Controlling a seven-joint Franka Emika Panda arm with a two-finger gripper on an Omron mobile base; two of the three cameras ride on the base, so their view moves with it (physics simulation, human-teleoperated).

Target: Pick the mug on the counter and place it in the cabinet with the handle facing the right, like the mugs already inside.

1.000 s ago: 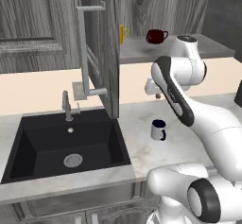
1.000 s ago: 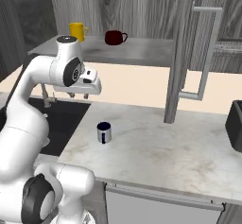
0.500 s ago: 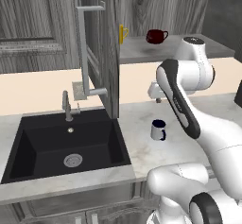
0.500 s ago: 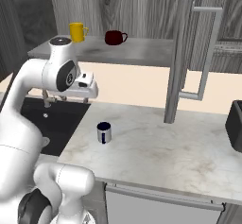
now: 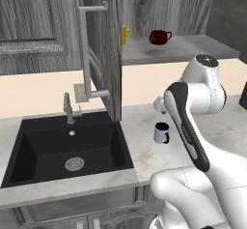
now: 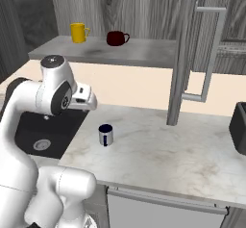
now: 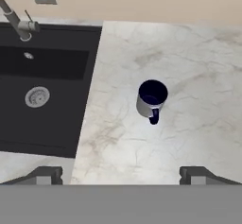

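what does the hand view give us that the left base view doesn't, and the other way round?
Hand view alone: the claw, open, its tips wide apart above bare counter, nothing between them, and a look straight down into the mug's dark interior.

Left base view alone: the cabinet with its door open, the dark red mug and the yellow mug on its shelf.

Shared: the mug standing upright on the counter, untouched, and the black sink with its faucet.
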